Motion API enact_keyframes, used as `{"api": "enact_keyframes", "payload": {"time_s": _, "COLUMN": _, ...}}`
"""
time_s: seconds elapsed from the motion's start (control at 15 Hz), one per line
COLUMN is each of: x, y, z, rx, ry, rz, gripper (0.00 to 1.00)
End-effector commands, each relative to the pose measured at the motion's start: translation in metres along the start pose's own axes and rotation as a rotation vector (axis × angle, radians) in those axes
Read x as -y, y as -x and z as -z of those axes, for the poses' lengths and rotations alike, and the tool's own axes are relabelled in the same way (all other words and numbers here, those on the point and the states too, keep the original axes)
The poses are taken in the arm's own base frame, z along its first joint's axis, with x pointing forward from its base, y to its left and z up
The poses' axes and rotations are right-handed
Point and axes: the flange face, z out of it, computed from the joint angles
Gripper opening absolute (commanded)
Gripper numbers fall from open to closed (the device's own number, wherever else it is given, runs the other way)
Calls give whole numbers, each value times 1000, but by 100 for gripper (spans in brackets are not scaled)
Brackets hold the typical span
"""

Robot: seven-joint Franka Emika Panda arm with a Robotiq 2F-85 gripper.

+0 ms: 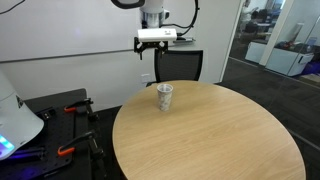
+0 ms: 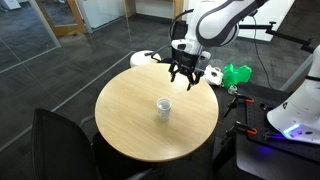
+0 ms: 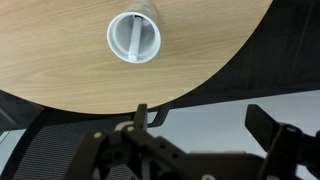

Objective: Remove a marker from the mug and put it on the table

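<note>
The small whitish mug [image 1: 165, 97] stands upright on the round tan table [image 1: 225, 140], toward its far edge; it shows in both exterior views [image 2: 164, 107]. In the wrist view I look straight down into the mug [image 3: 134, 37], where a white marker [image 3: 137, 32] stands inside; its black cap does not show. My gripper [image 1: 155, 48] hangs open and empty in the air, well above the table edge and apart from the mug [image 2: 183, 80]. In the wrist view its two fingers [image 3: 200, 115] are spread wide, past the table rim [image 3: 60, 90].
A black office chair [image 1: 178, 66] stands at the table's far side below the gripper; another chair [image 2: 60, 145] is at the near side. A white machine base [image 2: 300, 110], red-handled tools [image 1: 70, 108] and a green object [image 2: 237, 73] lie beside the table.
</note>
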Motion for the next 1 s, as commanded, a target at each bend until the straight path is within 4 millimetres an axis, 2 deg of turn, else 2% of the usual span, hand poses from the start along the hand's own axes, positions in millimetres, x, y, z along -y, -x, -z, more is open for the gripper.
{"api": "enact_keyframes", "payload": {"time_s": 0.0, "x": -9, "y": 5, "z": -8, "rx": -1, "ry": 5, "rz": 16, "gripper": 100}}
{"api": "enact_keyframes", "payload": {"time_s": 0.67, "x": -26, "y": 19, "z": -50, "rx": 27, "ry": 65, "rz": -1, "gripper": 100}}
{"api": "enact_keyframes", "payload": {"time_s": 0.93, "x": -21, "y": 20, "z": -57, "rx": 35, "ry": 36, "rz": -4, "gripper": 100}}
